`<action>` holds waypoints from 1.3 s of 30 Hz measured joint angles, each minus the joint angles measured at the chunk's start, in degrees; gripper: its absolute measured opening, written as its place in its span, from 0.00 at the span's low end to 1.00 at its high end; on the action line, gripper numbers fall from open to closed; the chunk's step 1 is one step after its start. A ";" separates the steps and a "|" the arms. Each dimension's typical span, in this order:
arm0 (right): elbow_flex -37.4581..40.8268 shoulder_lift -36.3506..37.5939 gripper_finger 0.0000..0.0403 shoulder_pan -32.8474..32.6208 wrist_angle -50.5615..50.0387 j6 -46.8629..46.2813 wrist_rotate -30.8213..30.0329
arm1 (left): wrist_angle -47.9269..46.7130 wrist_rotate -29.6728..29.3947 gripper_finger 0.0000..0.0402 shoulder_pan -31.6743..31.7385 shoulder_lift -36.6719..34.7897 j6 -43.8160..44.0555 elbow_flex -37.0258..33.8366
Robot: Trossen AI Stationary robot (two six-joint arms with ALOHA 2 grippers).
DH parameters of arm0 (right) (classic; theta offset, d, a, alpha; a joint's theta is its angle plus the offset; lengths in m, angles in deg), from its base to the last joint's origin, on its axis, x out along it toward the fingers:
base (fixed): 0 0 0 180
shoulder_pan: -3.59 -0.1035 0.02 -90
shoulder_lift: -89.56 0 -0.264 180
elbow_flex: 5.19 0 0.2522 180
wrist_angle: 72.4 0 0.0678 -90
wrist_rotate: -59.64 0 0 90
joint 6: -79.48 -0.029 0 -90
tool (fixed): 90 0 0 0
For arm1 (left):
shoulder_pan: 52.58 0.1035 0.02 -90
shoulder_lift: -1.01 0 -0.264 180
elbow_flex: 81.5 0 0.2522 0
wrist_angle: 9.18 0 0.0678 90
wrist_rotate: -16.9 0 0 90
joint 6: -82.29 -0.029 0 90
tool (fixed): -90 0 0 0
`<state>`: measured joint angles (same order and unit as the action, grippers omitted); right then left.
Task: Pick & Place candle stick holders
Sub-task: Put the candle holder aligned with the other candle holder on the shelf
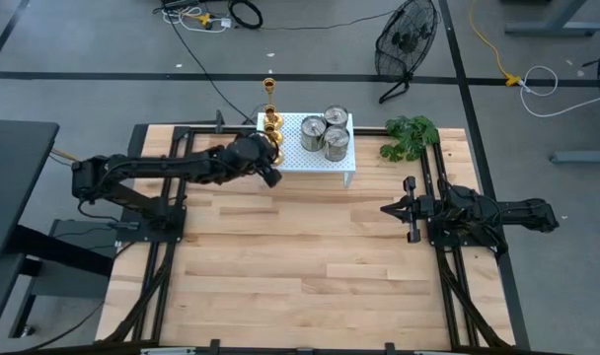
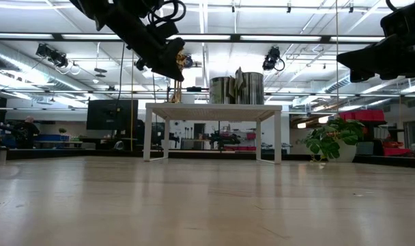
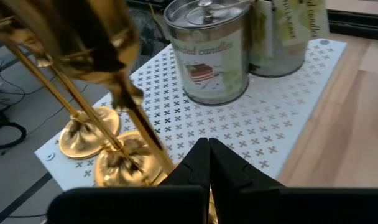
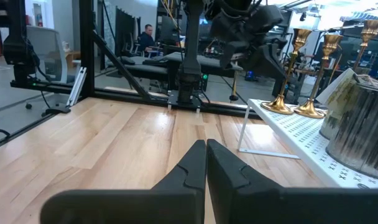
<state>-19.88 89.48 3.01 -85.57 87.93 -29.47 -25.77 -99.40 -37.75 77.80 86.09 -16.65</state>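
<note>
**Closing in on the gold holders at the rack's end**

I am at the picking step. My left gripper [image 3: 207,157] hangs over the end of the white perforated metal rack [image 3: 263,127], where the three gold candle stick holders with round bases and slim stems [image 3: 83,134] stand on the rack top. The three squat silver can-like candle holders [image 3: 209,56] sit on the same rack, toward its other end.

My left jaws are pressed together, tip to tip. The nearest gold stem [image 3: 136,115] leans across my wrist view and ends just beside my fingertips. I cannot tell whether I have nipped it or closed next to it. None of the six holders has left the rack, so by my reckoning the task has barely begun.

My right gripper [image 4: 206,157], jaws also together, waits well away from the rack over the bare wooden table [image 1: 300,256].

If the stem is pinched, the next move calls for a straight, slow lift. The other two gold holders stand close by, and a sideways drag would likely knock them over. If I missed it, I must part the jaws, bring them round the stem, and close again before lifting.
</note>
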 joint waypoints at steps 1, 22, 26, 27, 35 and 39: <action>0.01 0.01 0.04 0.00 0.01 -0.02 0.00 | 0.01 -0.01 0.01 0.24 0.00 0.00 0.00; 0.02 -0.01 0.04 0.00 -0.01 0.00 0.00 | 0.03 -3.85 0.01 1.51 0.02 -2.99 0.00; 0.01 0.01 0.04 0.00 -0.01 -0.02 0.00 | 0.01 -3.22 0.01 1.51 0.03 -2.98 0.00; 0.00 -0.01 0.04 0.00 0.00 -0.01 0.00 | 0.01 -2.77 0.01 1.51 0.04 -2.97 0.00; 0.01 -0.01 0.04 0.00 0.00 -0.02 0.00 | 0.08 -1.24 0.01 1.51 0.04 -2.95 0.02; 0.01 0.00 0.04 0.00 0.00 -0.01 0.00 | 0.14 -0.85 0.01 1.19 0.04 -2.73 0.02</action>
<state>-19.87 89.47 3.01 -85.57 87.92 -29.47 -25.63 -100.25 -36.56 77.85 83.35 -16.63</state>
